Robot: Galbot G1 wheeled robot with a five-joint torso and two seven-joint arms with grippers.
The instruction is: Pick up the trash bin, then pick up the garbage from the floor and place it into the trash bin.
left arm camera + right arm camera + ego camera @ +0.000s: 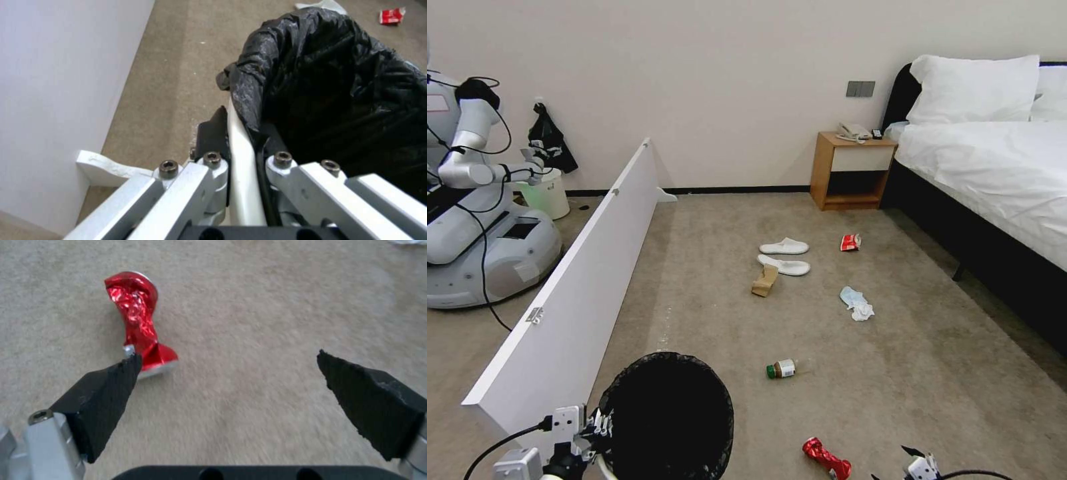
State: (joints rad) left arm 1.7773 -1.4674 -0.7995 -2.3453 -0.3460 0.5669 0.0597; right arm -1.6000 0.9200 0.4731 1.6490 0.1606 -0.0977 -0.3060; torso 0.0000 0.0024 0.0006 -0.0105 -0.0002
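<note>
My left gripper point(599, 424) is shut on the rim of the trash bin point(667, 413), a white bin with a black liner, at the lower left. In the left wrist view the gripper point(242, 140) clamps the white rim, one pad outside and one inside the liner point(338, 83). My right gripper point(229, 363) hangs open just above the carpet. The crushed red can point(138, 320) lies beside one fingertip, outside the jaws. On the floor ahead lie the can point(826, 458), a small jar point(781, 369), a mask point(857, 303), a cardboard piece point(765, 280), two white slippers point(785, 247) and a red snack packet point(850, 242).
A long white board point(580, 287) stands on edge along my left. Behind it are another robot point(474, 200) and a plain white bucket point(550, 193). A nightstand point(854, 170) stands against the far wall. A bed point(994, 173) fills the right side.
</note>
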